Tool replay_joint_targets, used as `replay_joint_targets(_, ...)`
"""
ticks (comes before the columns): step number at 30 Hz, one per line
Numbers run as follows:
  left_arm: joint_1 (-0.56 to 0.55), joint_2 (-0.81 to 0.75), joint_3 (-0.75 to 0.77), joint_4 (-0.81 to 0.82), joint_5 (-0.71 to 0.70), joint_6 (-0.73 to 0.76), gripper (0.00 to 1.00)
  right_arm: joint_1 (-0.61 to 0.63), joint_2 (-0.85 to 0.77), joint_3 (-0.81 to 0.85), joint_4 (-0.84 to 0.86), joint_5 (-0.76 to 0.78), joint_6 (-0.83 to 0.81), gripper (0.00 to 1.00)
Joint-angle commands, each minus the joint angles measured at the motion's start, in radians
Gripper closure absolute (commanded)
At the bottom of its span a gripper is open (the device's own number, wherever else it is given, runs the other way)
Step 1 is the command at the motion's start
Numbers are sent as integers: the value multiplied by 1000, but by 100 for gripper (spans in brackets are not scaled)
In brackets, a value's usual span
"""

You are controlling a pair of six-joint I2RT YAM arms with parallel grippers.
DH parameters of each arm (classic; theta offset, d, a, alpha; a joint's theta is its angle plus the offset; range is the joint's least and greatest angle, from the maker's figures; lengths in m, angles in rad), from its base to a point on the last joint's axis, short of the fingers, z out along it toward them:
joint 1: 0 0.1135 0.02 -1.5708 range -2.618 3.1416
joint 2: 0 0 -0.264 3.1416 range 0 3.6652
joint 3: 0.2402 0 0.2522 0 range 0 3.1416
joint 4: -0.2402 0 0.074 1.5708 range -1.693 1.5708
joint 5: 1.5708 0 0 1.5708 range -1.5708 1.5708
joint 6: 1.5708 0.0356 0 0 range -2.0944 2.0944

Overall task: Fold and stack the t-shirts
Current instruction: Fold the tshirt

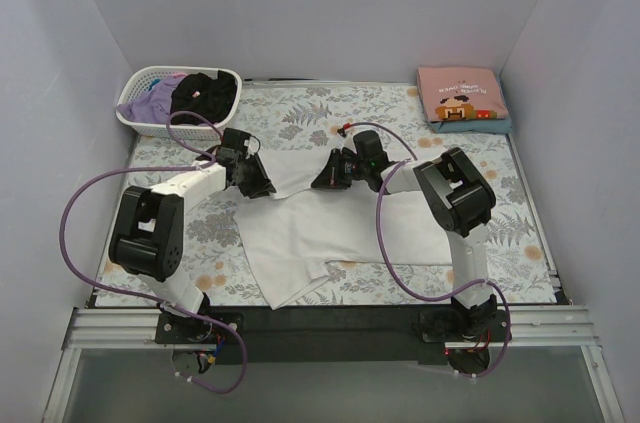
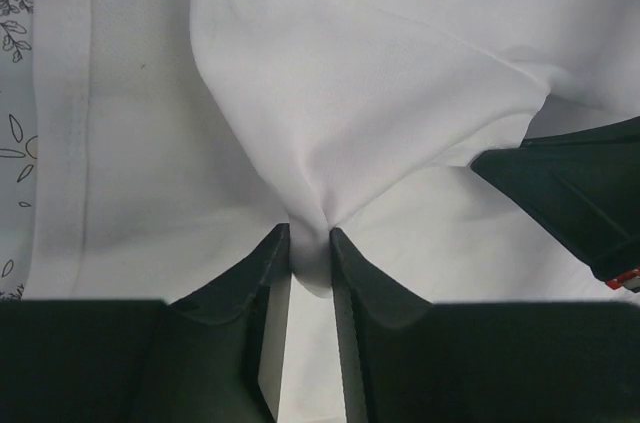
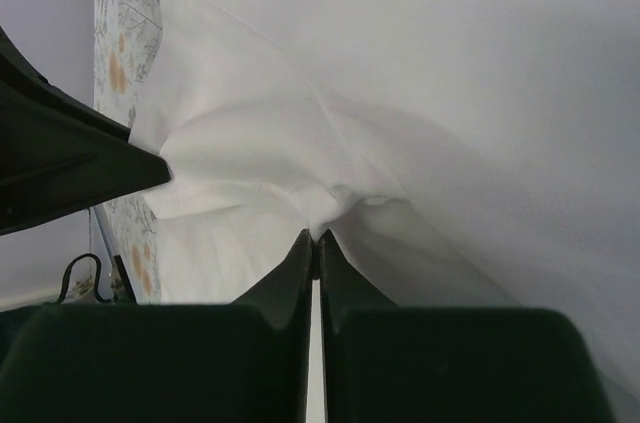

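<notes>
A plain white t-shirt (image 1: 330, 228) lies spread on the floral table cloth in the middle of the table. My left gripper (image 1: 262, 186) is shut on a pinch of its upper left part (image 2: 310, 243). My right gripper (image 1: 325, 177) is shut on a pinch of its upper middle part (image 3: 316, 205). The cloth between the two grippers is lifted and drawn taut. A folded pink t-shirt with a cartoon print (image 1: 460, 95) lies on a teal one at the back right. A black t-shirt (image 1: 203, 95) and a lavender one (image 1: 148, 103) lie in the basket.
A white slotted basket (image 1: 135, 121) stands at the back left corner. Purple cables loop from both arms over the table. Grey walls close in the left, back and right sides. A black rail runs along the near edge.
</notes>
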Motion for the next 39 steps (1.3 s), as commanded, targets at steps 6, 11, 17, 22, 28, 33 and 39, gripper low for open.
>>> replay_joint_targets(6, -4, -61, 78, -109, -52, -18, 87, -13, -114, -9, -70, 28, -50, 99)
replay_joint_targets(11, -4, -9, 122, -187, -44, -37, 87, -19, -120, 29, -187, 37, -104, 98)
replay_joint_targets(17, -4, 30, 141, -247, -44, -51, 84, -20, -102, 80, -316, 47, -159, 95)
replay_joint_targets(22, -4, 37, 167, -305, -55, -61, 76, -19, -106, 138, -435, 72, -220, 77)
replay_joint_targets(28, -4, -48, 158, -329, -29, -81, 72, -28, -158, 183, -553, 155, -297, 63)
replay_joint_targets(33, 10, -134, 107, -283, -125, -124, 53, -95, -221, 131, -564, 179, -317, 56)
replay_joint_targets(39, 62, -93, 69, -135, -118, -175, 49, -236, -306, 57, -563, 153, -358, 50)
